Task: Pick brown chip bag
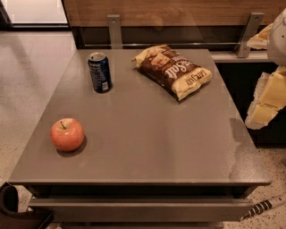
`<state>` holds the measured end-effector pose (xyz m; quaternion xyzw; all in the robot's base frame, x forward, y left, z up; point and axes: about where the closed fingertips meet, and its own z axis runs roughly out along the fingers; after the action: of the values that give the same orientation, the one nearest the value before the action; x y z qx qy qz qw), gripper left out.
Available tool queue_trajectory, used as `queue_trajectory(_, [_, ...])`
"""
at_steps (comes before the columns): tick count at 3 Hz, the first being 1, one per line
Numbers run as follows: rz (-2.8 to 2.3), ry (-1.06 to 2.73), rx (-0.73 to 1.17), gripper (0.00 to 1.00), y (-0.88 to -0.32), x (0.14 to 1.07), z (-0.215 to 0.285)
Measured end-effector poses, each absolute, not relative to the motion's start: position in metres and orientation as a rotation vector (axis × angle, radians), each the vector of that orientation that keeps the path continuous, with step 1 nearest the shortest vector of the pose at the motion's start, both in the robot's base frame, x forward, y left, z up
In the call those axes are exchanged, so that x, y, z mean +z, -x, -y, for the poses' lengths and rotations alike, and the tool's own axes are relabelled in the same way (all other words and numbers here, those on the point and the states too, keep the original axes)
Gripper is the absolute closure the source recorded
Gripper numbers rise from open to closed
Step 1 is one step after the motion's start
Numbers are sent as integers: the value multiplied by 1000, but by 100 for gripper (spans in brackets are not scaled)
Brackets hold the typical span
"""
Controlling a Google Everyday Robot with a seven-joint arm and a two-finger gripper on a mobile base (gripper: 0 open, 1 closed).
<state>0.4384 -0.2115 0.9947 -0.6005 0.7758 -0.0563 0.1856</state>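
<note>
Office-like lounge: grey low table [147, 134], wood-panelled wall [178, 11], speckled floor [31, 67]; the gripper [267, 103] hangs at right.

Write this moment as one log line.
crinkly dark-brown chip bag: flat on grey table, far side | hand: beyond table's right edge, not touching bag

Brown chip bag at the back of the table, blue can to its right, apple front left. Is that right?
No. The camera view shows the blue can left of the brown chip bag, not right. The bag is at the back of the table, the apple front left. The gripper is beyond the table's right edge, apart from the bag.
</note>
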Motion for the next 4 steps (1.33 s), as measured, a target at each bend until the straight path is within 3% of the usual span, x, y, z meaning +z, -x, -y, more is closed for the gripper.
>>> queue_trajectory(2, [-2216, 1664, -203, 0, -466, 996, 206])
queue_trajectory(4, [-2291, 1440, -125, 0, -592, 970, 188])
